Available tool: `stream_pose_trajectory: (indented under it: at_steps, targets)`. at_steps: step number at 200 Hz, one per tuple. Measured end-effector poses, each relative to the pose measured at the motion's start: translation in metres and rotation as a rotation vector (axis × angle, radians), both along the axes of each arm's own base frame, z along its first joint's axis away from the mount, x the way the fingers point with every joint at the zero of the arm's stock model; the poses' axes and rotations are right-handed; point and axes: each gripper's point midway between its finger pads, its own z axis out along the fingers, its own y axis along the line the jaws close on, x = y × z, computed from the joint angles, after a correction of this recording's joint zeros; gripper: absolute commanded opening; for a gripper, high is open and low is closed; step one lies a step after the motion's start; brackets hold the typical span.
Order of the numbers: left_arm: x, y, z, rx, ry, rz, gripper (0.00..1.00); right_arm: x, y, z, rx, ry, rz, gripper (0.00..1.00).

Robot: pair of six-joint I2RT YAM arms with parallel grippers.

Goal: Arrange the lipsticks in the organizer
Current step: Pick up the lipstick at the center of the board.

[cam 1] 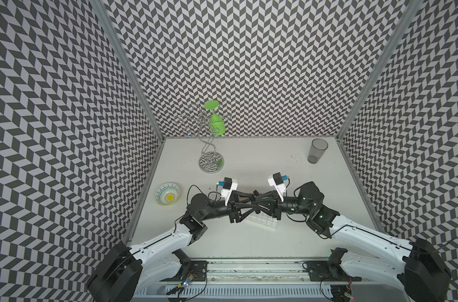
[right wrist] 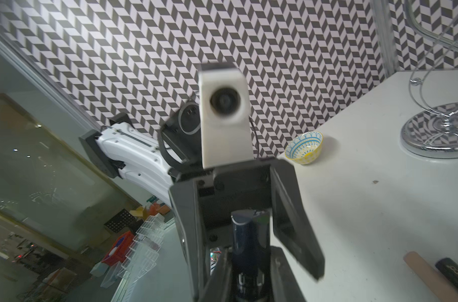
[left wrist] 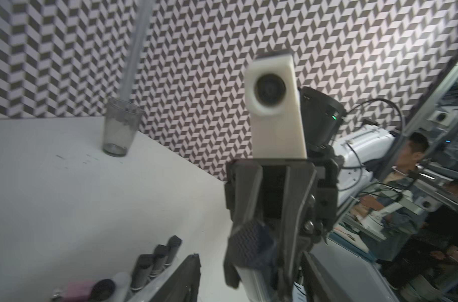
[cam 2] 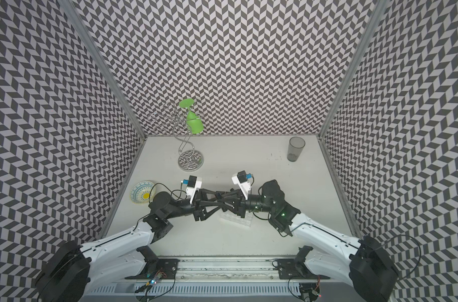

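In both top views the clear organizer (cam 1: 264, 221) (cam 2: 237, 218) is seen on the bench (cam 1: 248, 162), partly under the two meeting arms. In both wrist views is a dark lipstick (right wrist: 248, 230) seen clenched by the right end effector (right wrist: 250, 261). The left end effector (right wrist: 256, 275) is released, its fingers (right wrist: 293, 214) spread beside the tube. Loose lipsticks (left wrist: 154, 261) on the bench are shown in both wrist views.

Black-and-white chevron walls (cam 1: 248, 65) close the booth at nine, twelve and three o'clock, joined by grey metal corner posts (cam 1: 129, 78). A pale, evenly lit worktop (cam 1: 261, 162) lies between them; a metal rail (cam 1: 248, 270) runs along six o'clock.
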Motion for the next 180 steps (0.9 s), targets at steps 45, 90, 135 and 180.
stream_pose_trajectory:
  at_steps: [45,90,135,180]
  targets:
    - [0.044,-0.011,0.023,0.190,0.036,0.115,0.53,0.013,-0.014,-0.019,-0.106,0.011,-0.145,0.19]
    - [0.056,-0.017,-0.036,0.399,0.235,0.111,0.41,-0.004,-0.007,-0.044,-0.229,-0.045,-0.198,0.19]
    - [0.049,0.004,-0.051,0.473,0.334,0.199,0.41,0.002,-0.012,-0.060,-0.329,-0.101,-0.318,0.18]
    - [0.029,0.014,-0.044,0.431,0.367,0.205,0.39,0.009,-0.014,-0.078,-0.406,-0.116,-0.362,0.18]
